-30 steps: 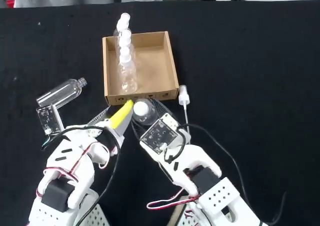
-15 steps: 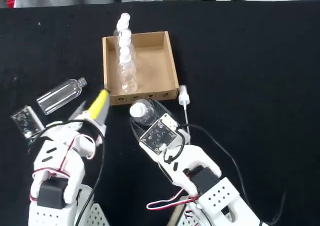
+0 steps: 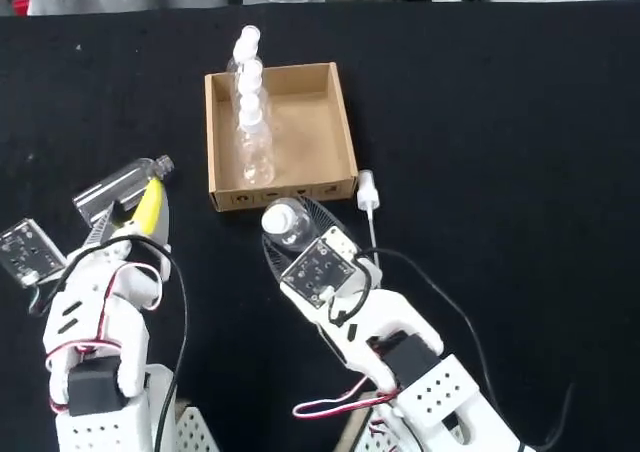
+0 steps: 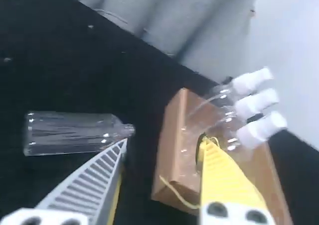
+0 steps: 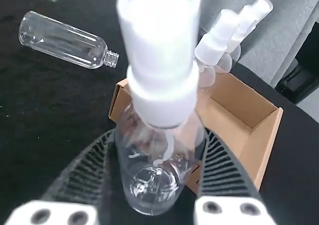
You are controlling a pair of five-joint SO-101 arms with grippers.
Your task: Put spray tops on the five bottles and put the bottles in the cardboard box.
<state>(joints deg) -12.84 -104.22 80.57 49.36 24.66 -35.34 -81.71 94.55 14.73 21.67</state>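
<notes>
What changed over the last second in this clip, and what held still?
The left gripper swung away from the capped bottle, leftward across the table, and now sits open by the neck of the uncapped bottle lying there, not gripping it. The right gripper kept its hold on the capped bottle. The cardboard box, the three bottles in it and the loose spray top did not move.

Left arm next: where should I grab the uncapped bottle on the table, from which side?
I'd grip the uncapped bottle across its straight body, mid-length, coming down from above with the left gripper. It lies on its side, so the round wall fits the open jaws and the neck stays free for the loose spray top.
</notes>
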